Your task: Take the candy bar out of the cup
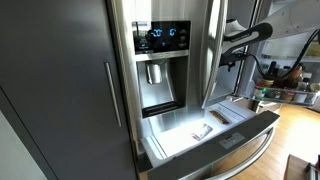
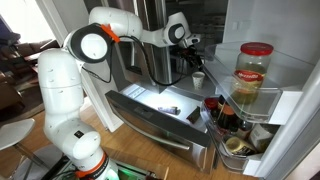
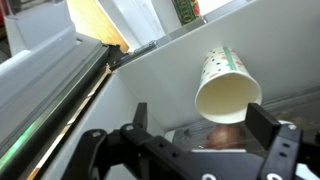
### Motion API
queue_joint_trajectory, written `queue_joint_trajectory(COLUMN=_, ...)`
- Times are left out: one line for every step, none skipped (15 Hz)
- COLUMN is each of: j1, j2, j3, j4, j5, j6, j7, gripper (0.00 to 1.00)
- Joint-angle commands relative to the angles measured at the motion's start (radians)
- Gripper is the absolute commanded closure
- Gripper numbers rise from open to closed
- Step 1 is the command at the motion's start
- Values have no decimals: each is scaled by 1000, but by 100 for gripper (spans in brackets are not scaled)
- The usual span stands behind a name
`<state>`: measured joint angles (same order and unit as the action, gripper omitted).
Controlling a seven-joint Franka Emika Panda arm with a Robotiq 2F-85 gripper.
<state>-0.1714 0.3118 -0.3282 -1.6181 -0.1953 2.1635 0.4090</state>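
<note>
A white paper cup (image 3: 228,90) with a green pattern stands on a white fridge shelf with its mouth toward the wrist camera. Its inside looks empty. It also shows small in an exterior view (image 2: 198,77). My gripper (image 3: 200,125) is open, its two black fingers just short of the cup's rim on either side, not touching it. The gripper reaches into the fridge in both exterior views (image 1: 230,62) (image 2: 193,62). The candy bar (image 1: 200,130), a slim pale bar, lies in the open steel fridge drawer (image 1: 235,140) below, and shows there in an exterior view (image 2: 170,108).
The open fridge door holds a red-lidded jar (image 2: 254,75) and several bottles (image 2: 225,115) in its bins. A water dispenser (image 1: 160,75) sits on the closed door. The pulled-out drawer juts into the room under the arm.
</note>
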Motion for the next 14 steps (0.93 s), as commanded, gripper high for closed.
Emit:
queue_joint_trajectory(j1=21, j2=-168, j3=8, j4=-143, j5=-71, j6=-68, j7=24, gripper=0)
queue_joint_trajectory(j1=19, j2=-205, j3=18, j4=-165, j5=-72, j6=-91, j7=15, gripper=0)
queue_joint_trajectory(j1=9, j2=-252, j3=32, j4=-208, j5=-48, j6=-82, j7=-26, gripper=0)
queue_joint_trajectory(j1=4, j2=-289, j3=38, j4=-238, j5=-57, j6=-81, j7=-48, gripper=0)
queue_joint_trajectory(j1=-6, j2=-331, j3=43, j4=-282, j5=-44, j6=-55, j7=-91, gripper=0)
queue_joint_trajectory(j1=-9, j2=-365, j3=46, j4=-307, j5=-54, j6=-59, j7=-100, gripper=0)
queue_joint_trajectory(j1=-16, j2=-399, j3=47, j4=-341, j5=-59, j6=-55, j7=-94, gripper=0)
queue_joint_trajectory(j1=-21, j2=-429, j3=51, j4=-360, j5=-65, j6=-75, j7=-90, gripper=0)
queue_joint_trajectory(j1=-30, j2=-458, j3=53, j4=-384, j5=-70, j6=-72, j7=-85, gripper=0)
queue_joint_trajectory(j1=-41, j2=-484, j3=55, j4=-409, j5=-73, j6=-72, j7=-67, gripper=0)
queue_joint_trajectory(j1=-51, j2=-509, j3=59, j4=-427, j5=-80, j6=-76, j7=-54, gripper=0)
queue_joint_trajectory(j1=-64, j2=-534, j3=62, j4=-449, j5=-87, j6=-76, j7=-36, gripper=0)
queue_joint_trajectory(j1=-77, j2=-551, j3=64, j4=-463, j5=-88, j6=-77, j7=-24, gripper=0)
queue_joint_trajectory(j1=-89, j2=-568, j3=67, j4=-477, j5=-89, j6=-75, j7=-14, gripper=0)
